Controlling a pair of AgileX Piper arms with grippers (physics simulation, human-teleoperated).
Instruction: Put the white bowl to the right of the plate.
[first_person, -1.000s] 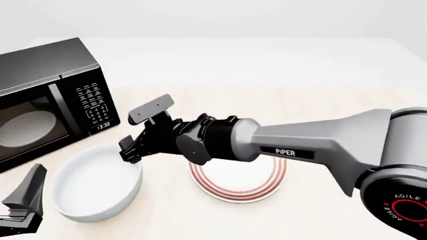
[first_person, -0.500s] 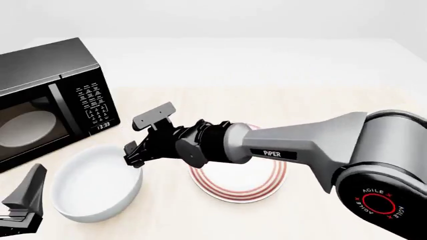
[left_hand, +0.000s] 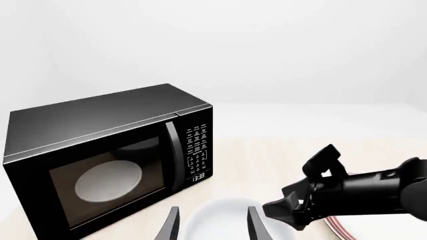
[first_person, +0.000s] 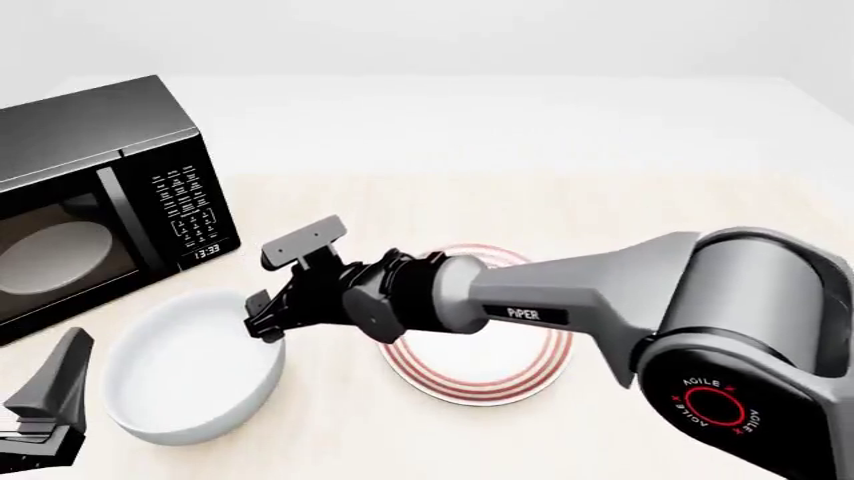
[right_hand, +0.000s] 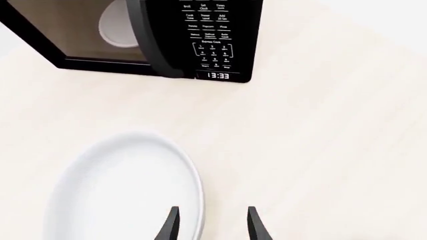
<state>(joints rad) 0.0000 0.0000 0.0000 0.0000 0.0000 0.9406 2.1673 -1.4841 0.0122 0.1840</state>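
Note:
The white bowl (first_person: 187, 375) stands on the table at the front left, left of the red-ringed plate (first_person: 527, 375). My right arm reaches across the plate and hides its far-left part. My right gripper (first_person: 263, 318) is open at the bowl's right rim. In the right wrist view the gripper (right_hand: 212, 224) straddles the bowl's rim (right_hand: 197, 200), one finger over the inside, one outside. My left gripper (first_person: 51, 392) is at the front left edge beside the bowl. It is open and empty in the left wrist view (left_hand: 213, 227), pointing at the bowl (left_hand: 220, 212).
A black microwave (first_person: 94, 190) stands at the back left, close behind the bowl, with a pale oval dish (first_person: 54, 255) behind its glass door. Its clock panel shows in the right wrist view (right_hand: 217, 50). Bare table lies right of the plate (first_person: 694, 210).
My right gripper has dropped a little and settled at the bowl's right rim, and the right arm has swung further left. The bowl, plate and left arm have not moved.

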